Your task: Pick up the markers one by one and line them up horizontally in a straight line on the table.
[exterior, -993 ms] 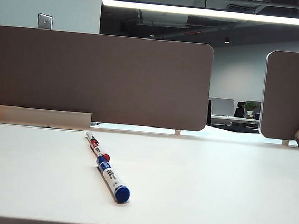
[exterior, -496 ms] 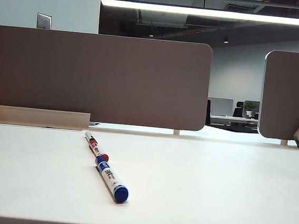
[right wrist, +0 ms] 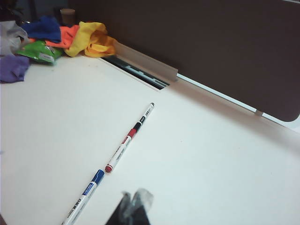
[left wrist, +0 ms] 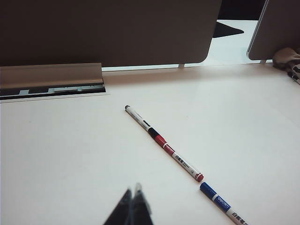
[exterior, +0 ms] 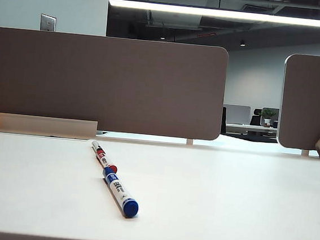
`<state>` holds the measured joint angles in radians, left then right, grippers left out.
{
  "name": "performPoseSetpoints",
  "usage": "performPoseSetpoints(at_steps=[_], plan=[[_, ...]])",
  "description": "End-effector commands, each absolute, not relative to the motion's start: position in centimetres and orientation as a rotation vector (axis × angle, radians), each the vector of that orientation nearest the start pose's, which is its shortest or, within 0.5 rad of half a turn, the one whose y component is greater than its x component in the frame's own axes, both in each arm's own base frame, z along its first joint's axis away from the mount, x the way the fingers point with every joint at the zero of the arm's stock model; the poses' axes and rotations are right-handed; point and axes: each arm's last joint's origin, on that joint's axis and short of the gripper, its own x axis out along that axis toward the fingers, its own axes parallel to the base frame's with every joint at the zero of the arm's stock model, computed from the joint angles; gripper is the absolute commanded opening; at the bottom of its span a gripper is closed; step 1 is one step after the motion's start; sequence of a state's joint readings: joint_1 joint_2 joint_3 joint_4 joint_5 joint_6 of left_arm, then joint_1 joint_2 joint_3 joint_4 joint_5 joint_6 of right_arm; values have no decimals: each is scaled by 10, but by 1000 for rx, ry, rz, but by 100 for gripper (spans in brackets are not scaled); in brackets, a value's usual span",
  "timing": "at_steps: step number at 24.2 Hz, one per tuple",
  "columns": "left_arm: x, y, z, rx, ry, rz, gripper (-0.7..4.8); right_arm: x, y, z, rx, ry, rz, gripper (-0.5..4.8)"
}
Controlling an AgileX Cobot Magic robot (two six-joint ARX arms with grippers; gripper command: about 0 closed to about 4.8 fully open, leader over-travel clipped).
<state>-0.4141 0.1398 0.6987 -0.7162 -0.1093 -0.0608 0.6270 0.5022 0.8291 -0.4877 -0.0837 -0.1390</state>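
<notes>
Left gripper (left wrist: 132, 206) dark tapered jaws, right gripper (right wrist: 133, 206) dark jaws with translucent glossy wrapping

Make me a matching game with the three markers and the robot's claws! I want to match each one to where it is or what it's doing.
Things:
1. black marker
2. red marker
3. blue marker
4. left gripper and right gripper

Descriptions:
A. middle of the row
B. shut, holding nothing, above the table
C. end of the row nearest the partition
D. end of the row nearest the table's front edge

Pairs: 1-C, 2-A, 3-D, 4-B
</notes>
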Motion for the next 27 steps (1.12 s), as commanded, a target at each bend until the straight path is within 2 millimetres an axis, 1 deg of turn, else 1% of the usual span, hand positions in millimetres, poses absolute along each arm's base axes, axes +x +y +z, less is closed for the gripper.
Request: performPoseSetpoints(at_steps=[1, 7, 12, 15, 18, 24, 27], plan=[[29, -9, 308, -23, 145, -301, -5, 77, 59, 352, -165, 88, 727, -1], [28, -10, 308, -24, 146, -314, -5, 80, 61, 343, -170, 111, 733, -1], [28, -10, 307, -25, 150, -347, -5, 86, 67, 326, -170, 131, 760, -2], [29, -12, 306, -25, 158, -373, -5, 88, 69, 318, -170, 133, 770, -2], [32, -14, 300, -24, 181, -409, -5, 91, 71, 309, -169, 139, 774, -1], [43, -21, 275, -16, 264, -471, -5, 96, 76, 287, -147, 170, 777, -2], [48, -24, 271, -22, 245, -498, -5, 99, 78, 276, -129, 169, 775, -1]])
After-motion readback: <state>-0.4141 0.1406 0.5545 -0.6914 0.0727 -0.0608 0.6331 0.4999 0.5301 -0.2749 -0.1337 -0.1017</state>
